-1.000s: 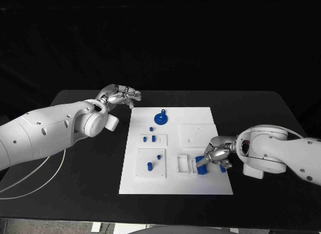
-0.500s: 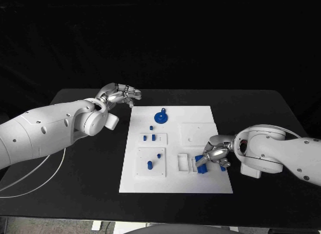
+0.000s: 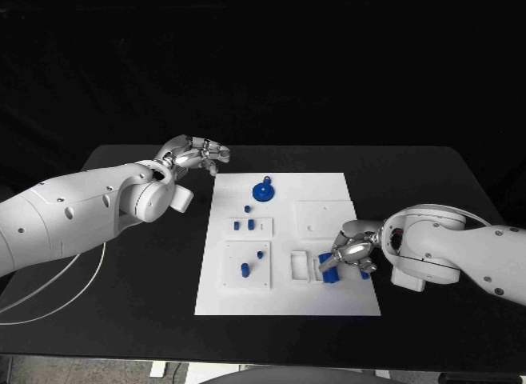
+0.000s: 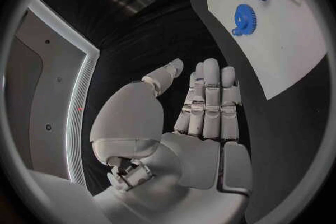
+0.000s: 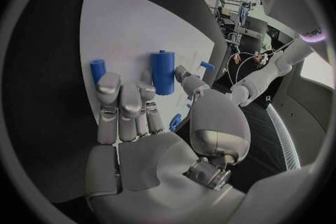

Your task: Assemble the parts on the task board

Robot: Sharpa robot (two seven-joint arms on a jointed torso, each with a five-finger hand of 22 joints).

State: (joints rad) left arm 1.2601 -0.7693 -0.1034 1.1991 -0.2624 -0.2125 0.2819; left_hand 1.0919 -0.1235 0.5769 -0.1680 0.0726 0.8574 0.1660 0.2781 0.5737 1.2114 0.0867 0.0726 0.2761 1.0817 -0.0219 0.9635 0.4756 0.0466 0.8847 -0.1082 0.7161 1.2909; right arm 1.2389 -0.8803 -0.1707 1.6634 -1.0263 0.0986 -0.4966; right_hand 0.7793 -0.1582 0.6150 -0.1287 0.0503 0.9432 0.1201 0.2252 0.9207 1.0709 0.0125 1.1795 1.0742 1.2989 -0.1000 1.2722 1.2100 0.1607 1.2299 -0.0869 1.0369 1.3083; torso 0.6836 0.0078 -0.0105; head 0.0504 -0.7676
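Note:
The white task board (image 3: 332, 192) lies mid-table. My right hand (image 3: 356, 250) is over its near right part and pinches a blue cylinder lying on its side between thumb and a finger, beside a white slotted holder (image 3: 299, 268). In the right wrist view the blue cylinder (image 5: 162, 71) sits between the thumb and the fingertips (image 5: 129, 91). A short blue peg (image 3: 364, 274) lies just right of the hand; the same blue peg (image 5: 97, 70) shows past the outer fingers. My left hand (image 3: 195, 154) hovers off the board's far left corner, fingers straight, holding nothing.
A blue disc with a knob (image 3: 264, 192) stands at the board's far end; the disc (image 4: 243, 18) also shows from the left wrist. Small blue pieces (image 3: 245, 227) and pegs (image 3: 253, 264) stand in the left fixtures. A white cable (image 3: 56, 304) trails at the table's left.
My right hand has stayed in place with the blue cylinder. The left hand has stayed in place.

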